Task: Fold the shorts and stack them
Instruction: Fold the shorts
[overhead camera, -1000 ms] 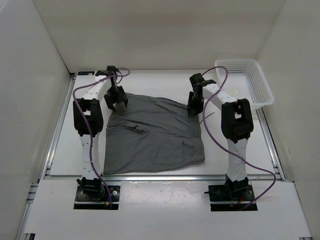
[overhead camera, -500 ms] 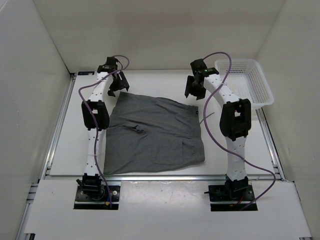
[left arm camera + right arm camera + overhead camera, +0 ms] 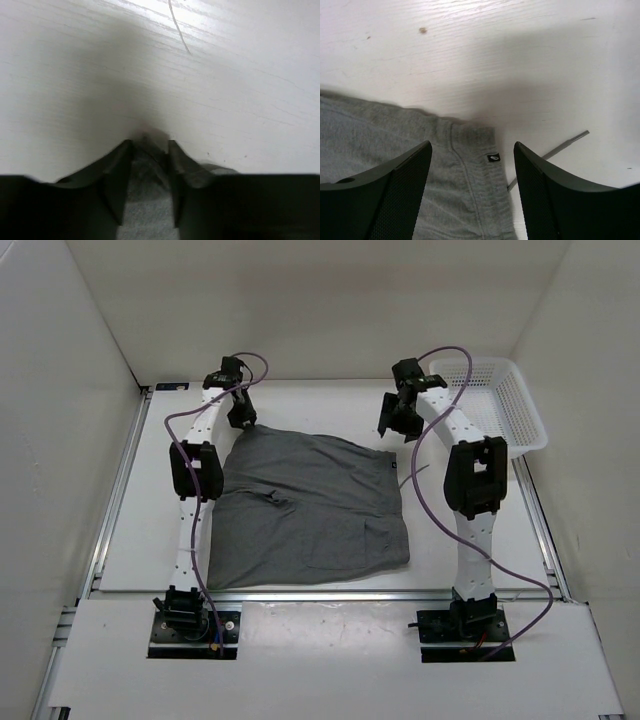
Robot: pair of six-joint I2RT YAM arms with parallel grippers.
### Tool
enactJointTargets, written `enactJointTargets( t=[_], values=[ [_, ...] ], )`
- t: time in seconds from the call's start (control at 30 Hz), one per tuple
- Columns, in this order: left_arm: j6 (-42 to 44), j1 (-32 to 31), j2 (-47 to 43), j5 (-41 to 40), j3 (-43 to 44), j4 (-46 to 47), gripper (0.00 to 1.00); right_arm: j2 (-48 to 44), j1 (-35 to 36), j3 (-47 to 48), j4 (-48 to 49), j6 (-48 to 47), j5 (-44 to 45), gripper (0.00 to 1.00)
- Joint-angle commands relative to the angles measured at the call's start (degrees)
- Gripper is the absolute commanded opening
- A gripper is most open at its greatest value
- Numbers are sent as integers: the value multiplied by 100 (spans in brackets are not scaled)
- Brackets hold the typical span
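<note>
Because the shorts (image 3: pixel 305 505) lie spread flat in the middle of the worktop (image 3: pixel 130 530), the two arms reach over them to the two far corners. I judge that the first fold is meant to start from this far edge, with both corners lifted together and brought toward the near edge.

The left pincer (image 3: pixel 150 145) is low at the far left corner. Its jaws stand narrow, and in the left wrist view grey cloth fills the gap between them and bunches a little at the tips, so it appears to pinch the corner of the shorts.

The right pincer (image 3: pixel 472 145) is not so far along. It hangs above the far right corner with the jaws wide apart and nothing between them. In the right wrist view this corner, with its small dark label (image 3: pixel 493 158), lies just under the gap, a little toward the right finger, and the cloth is apart from both fingers. To take the corner, I think the right pincer has to go down and then close.

The white basket (image 3: pixel 500 405) stands at the far right of the worktop, just beside the right arm and apart from the shorts.
</note>
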Motion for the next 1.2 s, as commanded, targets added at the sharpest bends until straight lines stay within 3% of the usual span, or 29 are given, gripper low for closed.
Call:
enactJointTargets(
  t=[0.0, 0.03, 0.07, 0.13, 0.23, 0.33, 0.5, 0.73, 0.93, 1.17],
  values=[
    [192, -20, -219, 132, -261, 18, 42, -99, -153, 9, -91, -87, -68, 72],
    [192, -20, -220, 79, -323, 18, 34, -99, -153, 61, -91, -140, -68, 74],
    [192, -20, -298, 79, -323, -34, 18, -99, -214, 114, -161, -140, -68, 76],
    [192, -20, -465, 27, -323, -87, 10, -46, -267, 175, -214, -280, -120, 76],
    [132, 42, -869, -105, -446, -87, 10, 85, -267, 395, -433, -710, -199, 78],
    [131, 95, -1239, -158, -446, -35, 10, 208, -267, 642, -644, -1185, -199, 67],
    [184, 95, -1441, -27, -394, -35, 10, 157, -214, 468, -593, -1721, -322, 67],
    [236, 95, -1441, 26, -332, -140, 10, 208, 5, 377, -311, -2504, -973, 78],
    [289, 147, -1441, 26, -332, -193, 10, 806, 128, 1159, -364, -3040, -1271, 78],
    [342, 200, -1441, 26, -490, -246, 10, 1140, 67, 1179, -416, -3506, -1789, 77]
  ],
)
